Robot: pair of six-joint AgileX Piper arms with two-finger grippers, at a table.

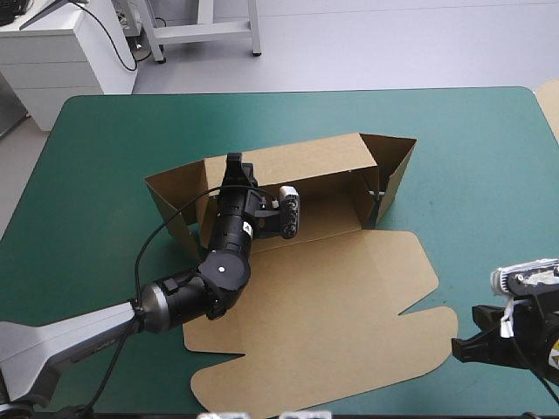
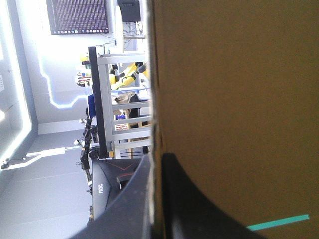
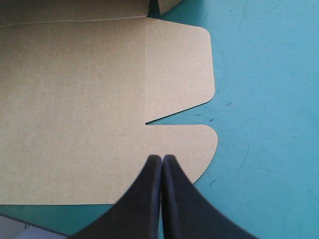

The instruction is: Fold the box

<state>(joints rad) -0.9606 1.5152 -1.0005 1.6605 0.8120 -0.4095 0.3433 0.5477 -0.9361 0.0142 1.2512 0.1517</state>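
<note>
- Fingers of my left gripper (image 2: 158,164) clamp the raised far wall (image 1: 306,164) of the brown box (image 1: 323,297).
- Those of my right gripper (image 3: 162,162) meet, empty, a flat lid flap (image 3: 194,144) just ahead.

Bright, even overhead light across the table (image 1: 472,148), no hard glare on its teal-green cover, soft shadow inside the box (image 1: 323,214) below the raised far wall, board right at the left gripper (image 2: 157,164) dim and backlit, white glow flaring beyond it.
</note>
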